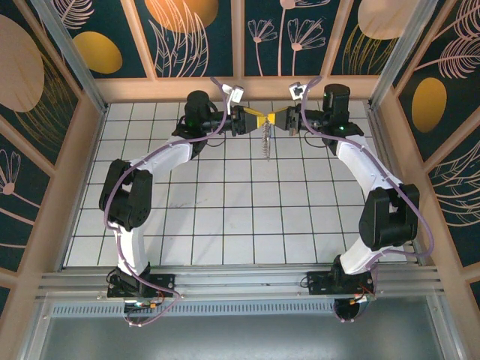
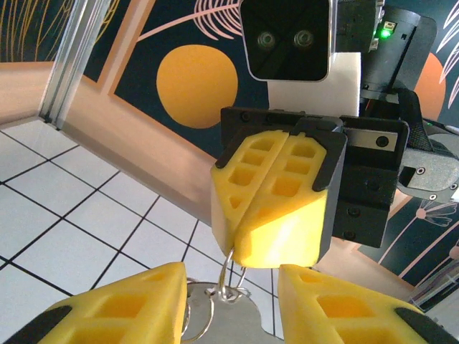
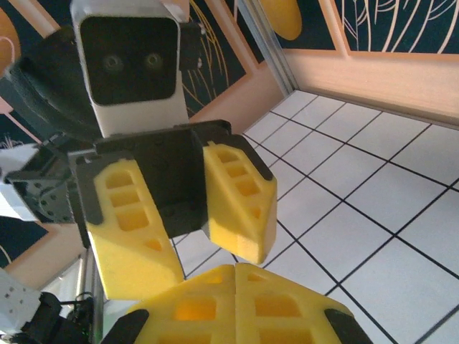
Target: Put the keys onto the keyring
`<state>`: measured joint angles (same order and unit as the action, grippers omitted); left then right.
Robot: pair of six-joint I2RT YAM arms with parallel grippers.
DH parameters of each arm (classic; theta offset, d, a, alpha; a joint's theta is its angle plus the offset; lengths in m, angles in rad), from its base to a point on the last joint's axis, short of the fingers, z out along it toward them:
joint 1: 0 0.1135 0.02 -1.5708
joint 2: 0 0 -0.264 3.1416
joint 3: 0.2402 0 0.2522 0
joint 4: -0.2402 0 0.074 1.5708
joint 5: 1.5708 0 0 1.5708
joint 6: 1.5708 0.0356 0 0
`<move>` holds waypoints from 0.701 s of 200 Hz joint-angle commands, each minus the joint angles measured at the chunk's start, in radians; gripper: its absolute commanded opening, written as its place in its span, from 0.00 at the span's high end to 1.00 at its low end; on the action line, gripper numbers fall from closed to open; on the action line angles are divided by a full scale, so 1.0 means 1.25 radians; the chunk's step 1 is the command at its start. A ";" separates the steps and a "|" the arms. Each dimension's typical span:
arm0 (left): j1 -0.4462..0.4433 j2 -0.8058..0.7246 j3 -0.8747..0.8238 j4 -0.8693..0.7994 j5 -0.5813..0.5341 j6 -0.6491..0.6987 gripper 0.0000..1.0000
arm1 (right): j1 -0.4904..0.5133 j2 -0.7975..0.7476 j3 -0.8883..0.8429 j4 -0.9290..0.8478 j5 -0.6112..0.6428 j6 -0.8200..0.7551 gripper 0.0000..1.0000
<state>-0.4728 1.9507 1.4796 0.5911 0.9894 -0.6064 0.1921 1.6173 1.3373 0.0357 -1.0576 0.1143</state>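
Upper centre, tips meeting: right gripper (image 2: 276, 247) clamped shut on the keyring's thin metal ring (image 2: 231, 276), probably to steady it, strap (image 1: 266, 144) dangling; left gripper (image 3: 208, 258) jaws part-spread around a silver metal piece (image 2: 240, 319), likely the key, grip unclear.

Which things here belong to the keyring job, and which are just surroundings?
Job:
- ring, pinched in the shut right gripper
- silver piece, probably the key, between the left gripper's fingers
- strap, dangling where the grippers meet

Surroundings:
- tiled table
- patterned walls
- rail
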 commanded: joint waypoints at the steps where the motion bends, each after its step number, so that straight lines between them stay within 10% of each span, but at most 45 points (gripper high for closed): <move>1: 0.001 0.021 0.015 0.071 0.026 -0.035 0.62 | -0.008 -0.002 -0.018 0.092 -0.046 0.042 1.00; 140: -0.021 0.047 -0.001 0.239 0.043 -0.153 0.86 | -0.009 0.013 -0.073 0.252 -0.039 0.173 1.00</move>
<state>-0.4904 2.0018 1.4792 0.7879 1.0206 -0.7692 0.1867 1.6203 1.2606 0.2699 -1.1007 0.2996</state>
